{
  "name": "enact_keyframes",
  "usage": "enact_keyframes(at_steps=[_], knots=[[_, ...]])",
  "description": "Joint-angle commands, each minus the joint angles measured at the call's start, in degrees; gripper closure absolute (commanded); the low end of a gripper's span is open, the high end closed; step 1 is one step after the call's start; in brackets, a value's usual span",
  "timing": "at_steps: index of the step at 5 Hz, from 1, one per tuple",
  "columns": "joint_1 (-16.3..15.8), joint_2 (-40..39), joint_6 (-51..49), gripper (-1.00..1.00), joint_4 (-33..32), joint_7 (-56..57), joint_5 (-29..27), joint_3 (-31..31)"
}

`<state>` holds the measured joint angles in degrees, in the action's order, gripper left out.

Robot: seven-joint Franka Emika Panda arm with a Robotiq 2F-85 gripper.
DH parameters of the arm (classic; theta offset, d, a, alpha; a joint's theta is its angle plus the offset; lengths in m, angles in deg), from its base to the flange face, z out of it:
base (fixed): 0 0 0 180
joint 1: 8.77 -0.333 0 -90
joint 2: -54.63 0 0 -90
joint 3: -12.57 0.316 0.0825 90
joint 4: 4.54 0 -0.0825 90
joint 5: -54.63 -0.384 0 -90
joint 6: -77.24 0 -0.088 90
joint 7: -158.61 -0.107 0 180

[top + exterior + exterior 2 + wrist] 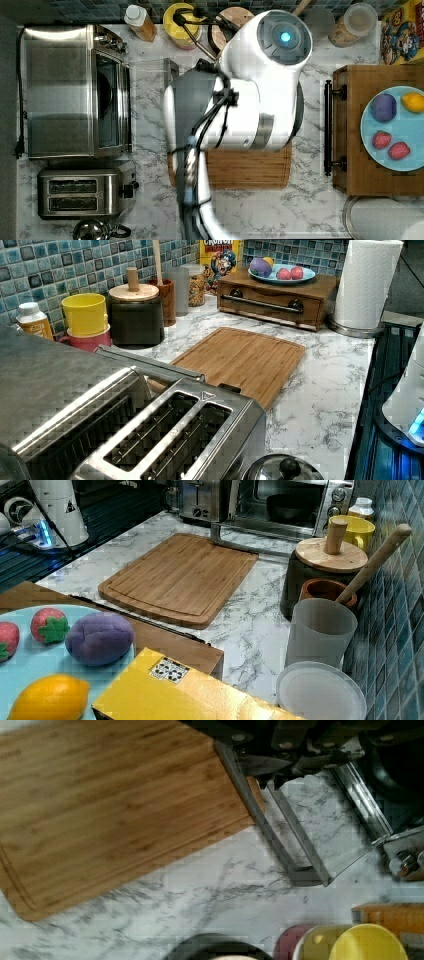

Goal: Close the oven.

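The oven stands at the top view's left with its glass door folded down flat onto the marble counter. Its bar handle sits at the door's outer edge. In the right view the open oven shows a dark pan inside, with the door lying in front of it. The wrist view shows my gripper close over the near end of the handle, with the glass door beyond. In the top view the arm hides the gripper.
A two-slot toaster stands beside the oven, with a kettle lid next to it. A bamboo cutting board lies mid-counter. Yellow cup, lidded dark canister and utensil pot line the tiled wall. A wooden drawer box carries a fruit plate.
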<state>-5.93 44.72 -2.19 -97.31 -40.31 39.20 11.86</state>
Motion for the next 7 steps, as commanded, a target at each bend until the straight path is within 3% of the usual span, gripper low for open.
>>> enact_keyframes(at_steps=[1,3,7], knots=[[5.3,-0.2,12.3,1.0,-10.3,25.3,-11.7,0.3],[4.7,-3.3,15.7,1.0,-12.7,46.1,-23.0,2.5],[3.0,-13.1,24.4,1.0,-12.7,55.2,-25.3,5.0]])
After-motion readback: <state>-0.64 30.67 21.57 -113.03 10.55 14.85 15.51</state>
